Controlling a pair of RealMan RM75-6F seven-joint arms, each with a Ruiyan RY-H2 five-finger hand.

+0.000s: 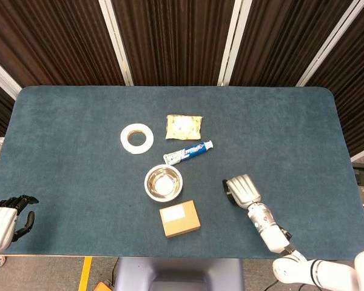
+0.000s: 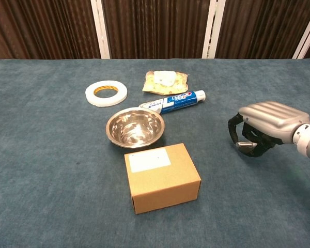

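My right hand [image 1: 242, 190] hovers low over the blue table [image 1: 279, 133], right of a cardboard box [image 1: 179, 220] and apart from it. In the chest view the right hand [image 2: 263, 126] is palm down with its dark fingers curled under, holding a small metal piece. My left hand [image 1: 3, 218] hangs off the table's near left corner with its fingers apart and empty; the chest view does not show it. A steel bowl [image 2: 135, 127] stands just behind the box [image 2: 162, 177].
Behind the bowl [image 1: 164, 182] lies a blue and white toothpaste tube [image 1: 188, 152]. Farther back are a yellow packet [image 1: 184, 127] and, to its left, a roll of white tape [image 1: 136, 138]. Dark slatted walls stand beyond the table's far edge.
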